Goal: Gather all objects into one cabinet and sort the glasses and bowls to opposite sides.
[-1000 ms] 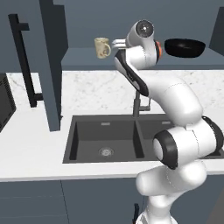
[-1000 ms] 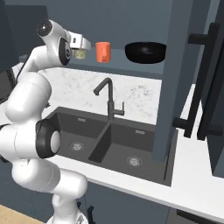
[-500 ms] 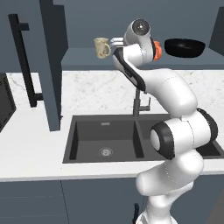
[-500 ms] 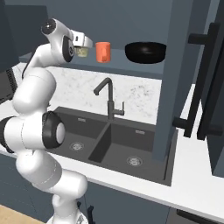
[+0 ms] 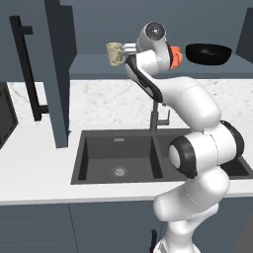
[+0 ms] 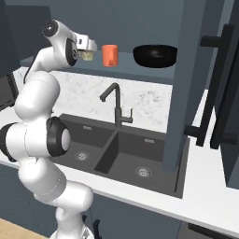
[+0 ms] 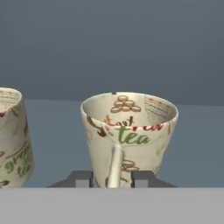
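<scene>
A beige patterned mug (image 7: 131, 131) stands on the slate-blue cabinet's shelf (image 5: 94, 66), its handle toward me. My gripper (image 7: 112, 179) is open, one fingertip on either side of that handle with small gaps. From the left base view the mug (image 5: 115, 53) is just left of the gripper (image 5: 128, 48). A second beige mug (image 7: 11, 135) stands beside the first, cut off by the frame edge. Further right on the same shelf are the orange mug (image 6: 110, 55) and the black bowl (image 6: 155, 55). The cabinet door (image 5: 59, 74) is swung open.
Below the shelf lie a dark double sink (image 5: 118, 158) and a black faucet (image 6: 116, 105) in the marble counter (image 5: 29, 168). The open door's long bar handle (image 5: 27, 69) juts out on the left. Another open door (image 6: 186, 84) stands on the right.
The arm's upper links have swung and the hand has risen slightly. The beige mug has stayed in the same place on the shelf.
</scene>
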{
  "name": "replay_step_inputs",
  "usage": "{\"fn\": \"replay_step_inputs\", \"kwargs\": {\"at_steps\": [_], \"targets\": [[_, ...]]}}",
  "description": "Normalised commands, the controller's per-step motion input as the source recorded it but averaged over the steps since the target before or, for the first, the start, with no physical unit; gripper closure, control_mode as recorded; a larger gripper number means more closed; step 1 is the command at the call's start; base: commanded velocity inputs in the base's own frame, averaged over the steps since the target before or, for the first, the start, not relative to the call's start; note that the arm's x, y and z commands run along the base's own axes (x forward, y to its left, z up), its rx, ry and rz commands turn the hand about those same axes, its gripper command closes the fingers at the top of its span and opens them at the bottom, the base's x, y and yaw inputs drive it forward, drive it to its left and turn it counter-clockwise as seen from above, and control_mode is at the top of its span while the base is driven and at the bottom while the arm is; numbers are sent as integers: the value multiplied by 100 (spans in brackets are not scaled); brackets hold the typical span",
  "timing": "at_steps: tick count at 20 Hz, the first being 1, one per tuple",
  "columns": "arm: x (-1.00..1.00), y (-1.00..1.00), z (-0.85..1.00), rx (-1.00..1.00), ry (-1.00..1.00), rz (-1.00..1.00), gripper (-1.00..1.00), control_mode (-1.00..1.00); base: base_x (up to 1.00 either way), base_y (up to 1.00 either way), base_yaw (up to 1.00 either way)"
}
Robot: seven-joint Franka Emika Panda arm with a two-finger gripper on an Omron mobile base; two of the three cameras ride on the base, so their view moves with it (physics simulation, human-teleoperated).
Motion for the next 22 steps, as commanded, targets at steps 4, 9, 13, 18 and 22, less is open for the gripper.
{"fn": "replay_step_inputs", "kwargs": {"at_steps": [4, 9, 13, 18, 22], "targets": [[0, 1, -1, 0, 0, 0, -100, -100, 0, 0, 0], [-15, 0, 0, 0, 0, 0, -100, -100, 0, 0, 0], [-46, 0, 1, 0, -2, 0, -100, -100, 0, 0, 0], [-91, 0, 11, 0, -6, 0, -100, -100, 0, 0, 0], [-100, 0, 25, 0, -12, -1, -100, -100, 0, 0, 0]]}}
